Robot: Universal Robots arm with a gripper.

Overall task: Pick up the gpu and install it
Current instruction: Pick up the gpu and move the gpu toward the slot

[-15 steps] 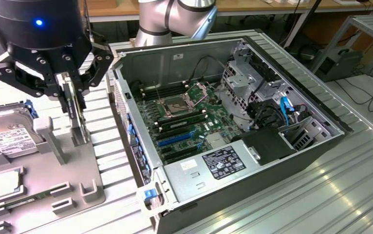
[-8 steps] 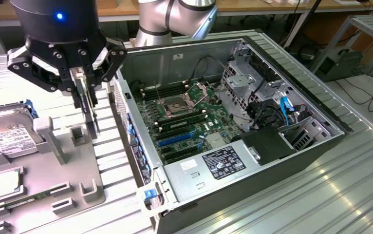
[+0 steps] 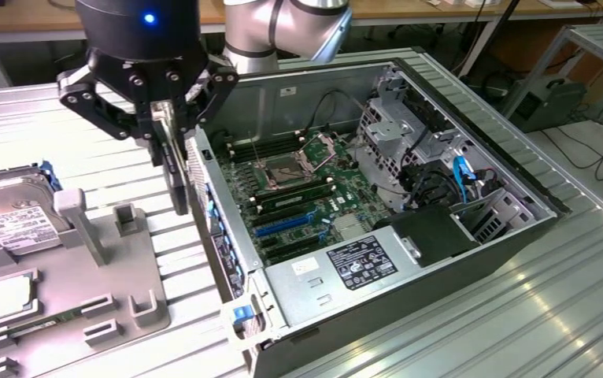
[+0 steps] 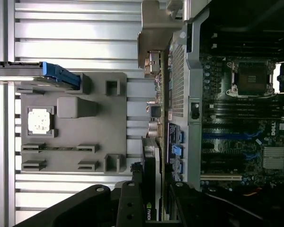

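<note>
A slatted metal counter [image 3: 470, 331] was largely taken up by an open computer case [image 3: 280, 98], laid on its side with the panel off, presumably so that the motherboard [image 3: 317, 189] could be reached from above. Just beside it a grey fixture [image 3: 144, 299] was set, in which a hard drive [image 3: 12, 216] was stood on edge. The gpu [image 3: 179, 177] was held on edge, pinched between the jaws and hung downward over the strip between the fixture and the case's rear wall. This pose was judged not to suit a straight push into 1 of the blue slots [image 3: 280, 226]. The card was not yet seated.
</note>
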